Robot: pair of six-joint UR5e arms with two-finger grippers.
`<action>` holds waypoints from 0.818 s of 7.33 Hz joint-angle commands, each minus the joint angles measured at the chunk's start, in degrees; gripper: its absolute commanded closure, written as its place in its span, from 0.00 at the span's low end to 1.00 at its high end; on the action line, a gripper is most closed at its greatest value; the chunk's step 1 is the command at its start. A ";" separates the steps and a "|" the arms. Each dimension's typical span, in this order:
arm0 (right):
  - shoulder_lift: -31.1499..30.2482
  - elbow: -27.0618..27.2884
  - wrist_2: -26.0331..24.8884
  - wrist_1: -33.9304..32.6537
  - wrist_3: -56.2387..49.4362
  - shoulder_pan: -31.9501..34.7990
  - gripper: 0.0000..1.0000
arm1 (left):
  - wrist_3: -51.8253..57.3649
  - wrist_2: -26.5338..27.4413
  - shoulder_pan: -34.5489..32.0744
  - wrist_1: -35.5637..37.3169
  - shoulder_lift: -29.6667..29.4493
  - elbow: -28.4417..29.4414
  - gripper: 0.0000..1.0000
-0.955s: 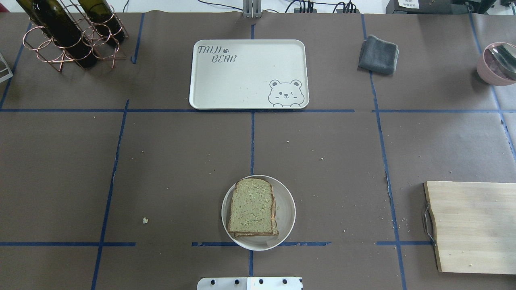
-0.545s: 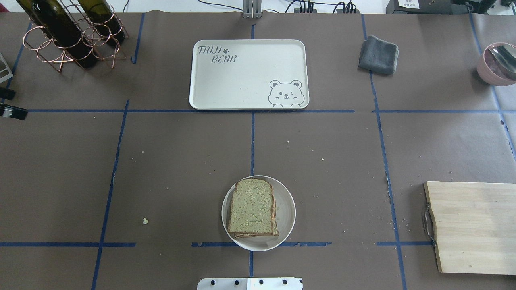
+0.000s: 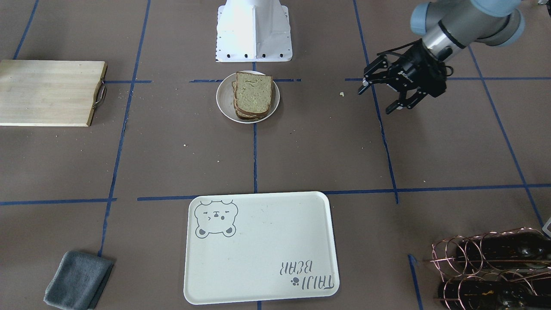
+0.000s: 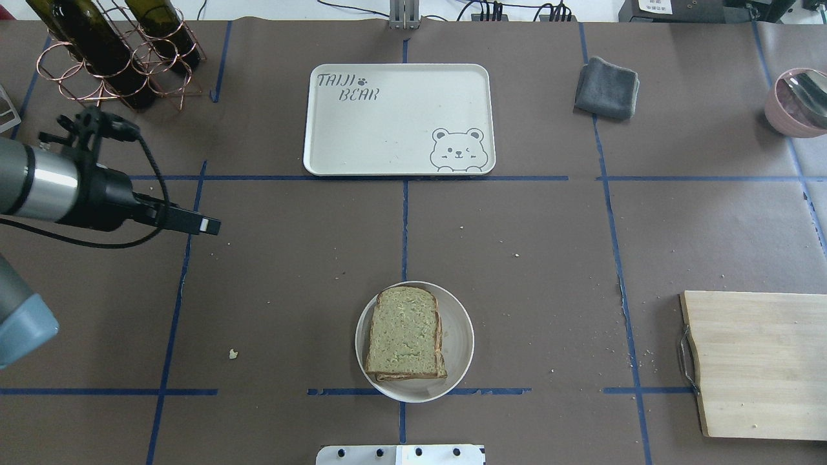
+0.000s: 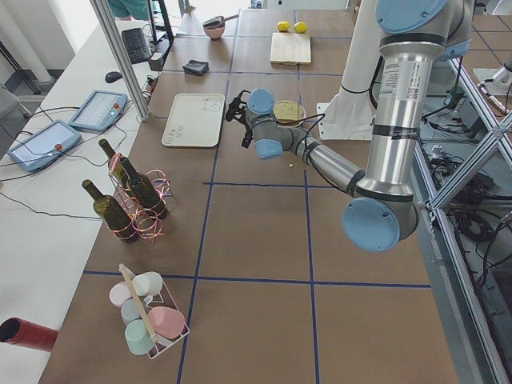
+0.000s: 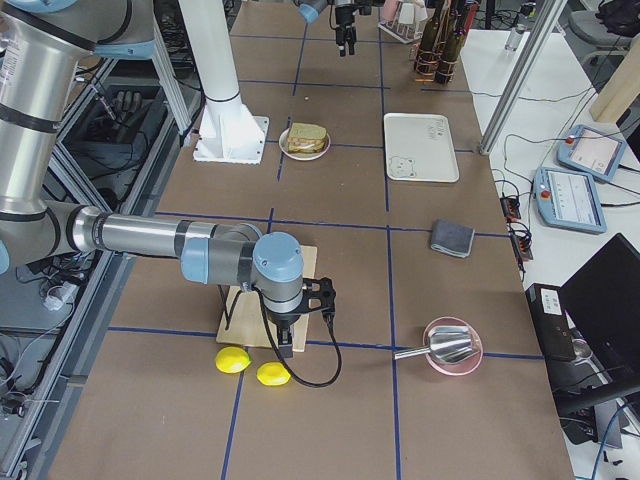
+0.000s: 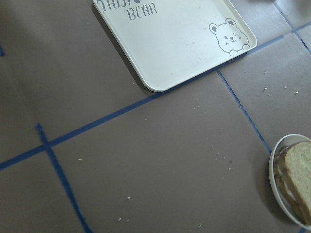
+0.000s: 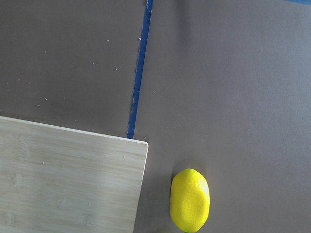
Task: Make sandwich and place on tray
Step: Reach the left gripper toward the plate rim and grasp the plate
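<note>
The sandwich (image 4: pixel 405 340), two stacked tan bread slices with brown crust, lies on a small round white plate (image 4: pixel 460 336) near the robot's base; no egg shows. It also shows in the front view (image 3: pixel 254 94) and at the left wrist view's edge (image 7: pixel 296 179). The cream tray (image 4: pixel 399 119) with the bear drawing lies empty at the far middle. My left gripper (image 3: pixel 376 100) is open and empty, held above the table to the left of the plate. My right gripper (image 6: pixel 285 340) shows only in the right side view, over the cutting board; it is empty, but I cannot tell whether it is open or closed.
A wooden cutting board (image 4: pixel 756 365) lies at the near right, with two lemons (image 6: pixel 232 360) beside it. A grey cloth (image 4: pixel 606 87) and a pink bowl with a spoon (image 4: pixel 798 100) are at the far right. A copper wine rack with bottles (image 4: pixel 116 51) stands at the far left.
My left arm has come in from the left edge of the overhead view and moved right, over the table. The sandwich, plate and tray have not moved.
</note>
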 commanded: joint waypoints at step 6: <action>-0.06 -1.58 -0.17 0.16 0.04 0.64 0.00 | -28.53 22.44 23.95 2.97 -13.55 10.06 0.52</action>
